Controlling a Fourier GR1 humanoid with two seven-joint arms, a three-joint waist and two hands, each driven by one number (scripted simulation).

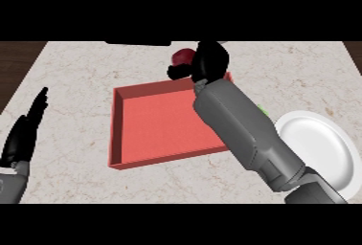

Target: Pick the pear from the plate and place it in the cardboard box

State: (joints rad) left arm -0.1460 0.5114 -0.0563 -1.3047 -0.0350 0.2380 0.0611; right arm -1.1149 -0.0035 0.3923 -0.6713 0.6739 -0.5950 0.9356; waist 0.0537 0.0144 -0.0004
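Note:
My right hand (pixel 209 61) reaches across the red open box (pixel 152 129) to its far edge. Its fingers and thumb curl round a dark red rounded fruit, the pear (pixel 183 55), which shows only partly at the hand's left. The pear hangs just beyond the box's far rim, near its right corner. The grey right forearm crosses the box's right side and hides that wall. The white plate (pixel 322 143) lies at the right with nothing on its visible part. My left hand (pixel 22 131) rests open at the left edge, fingers up.
A small green sliver (pixel 263 110) peeks out behind the right forearm, near the plate's upper left rim. A dark strip (pixel 141 43) lies along the counter's back edge. Dark wood shows past the counter's left and right edges.

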